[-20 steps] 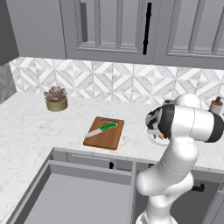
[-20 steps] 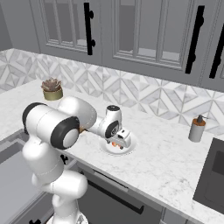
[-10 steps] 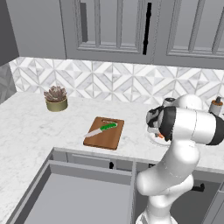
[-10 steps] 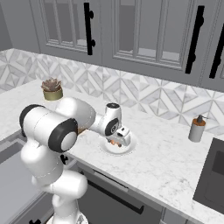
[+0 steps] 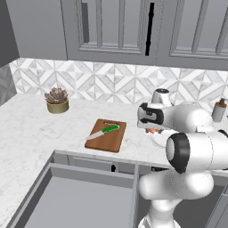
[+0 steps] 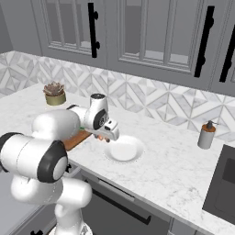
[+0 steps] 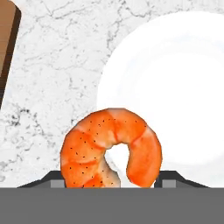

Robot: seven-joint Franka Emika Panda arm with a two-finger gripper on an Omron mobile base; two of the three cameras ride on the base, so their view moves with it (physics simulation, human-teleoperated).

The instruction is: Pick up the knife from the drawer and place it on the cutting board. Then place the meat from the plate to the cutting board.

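Over the marble surface (image 6: 174, 160), the claw (image 6: 107, 137) pinches the meat (image 7: 110, 148), a curled orange-red piece held clear above the white plate (image 6: 124, 149) while the knife (image 5: 103, 132) already lies on the cutting board (image 5: 106, 135). The carry should stay level and high enough to clear the board's edge, ending on bare wood beside the blade. The meat's curl opens toward the claw; the knife lies diagonally, green handle toward the backsplash.

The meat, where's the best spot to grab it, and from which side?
Grip the meat across its two outer flanks, from above: it curls into a ring with a hollow middle, so the thick sides suit the tool.
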